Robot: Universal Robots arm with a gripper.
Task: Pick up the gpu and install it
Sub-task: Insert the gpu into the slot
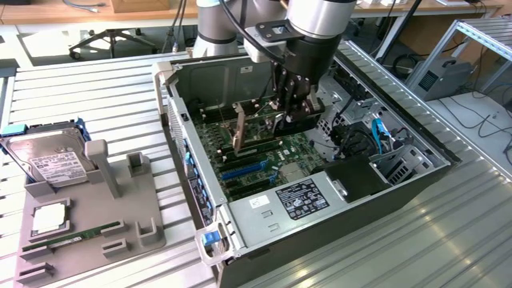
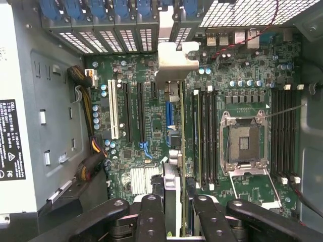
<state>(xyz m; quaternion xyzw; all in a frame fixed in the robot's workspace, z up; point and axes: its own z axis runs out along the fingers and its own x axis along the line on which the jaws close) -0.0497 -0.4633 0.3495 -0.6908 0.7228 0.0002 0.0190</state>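
Gripper: black fingers (image 2: 151, 217) fill the near edge of the wrist view, pinching the gpu (image 2: 174, 151) edge-on between them; the gripper (image 2: 174, 224) is partly closed, clamped on the card's upper edge.
Gpu: held upright inside the open computer case (image 1: 416, 129), its pale metal bracket (image 2: 175, 60) reaching toward the rear slot covers (image 2: 126, 22); the card stands over the motherboard (image 2: 252, 75), beside the blue slot (image 2: 170, 113). Whether it is seated in a slot cannot be told.
Wrist view: shows the empty CPU socket (image 2: 242, 143), the black slots (image 2: 132, 113) and the white slot (image 2: 114, 111) to one side of the card, and the grey power supply wall (image 2: 45, 101).
Exterior view: shows the arm (image 1: 320, 24) reaching down into the case, the gripper (image 1: 292, 111) low among the boards with the gpu (image 1: 260, 129) below it, and the labelled power supply (image 1: 300, 198) at the case's near end.
Exterior view's left: a grey holder tray (image 1: 88, 240) on the table (image 1: 80, 84), carrying a silver hard drive (image 1: 48, 156), a green memory stick (image 1: 72, 235) and a square chip (image 1: 50, 217), well apart from the gripper.
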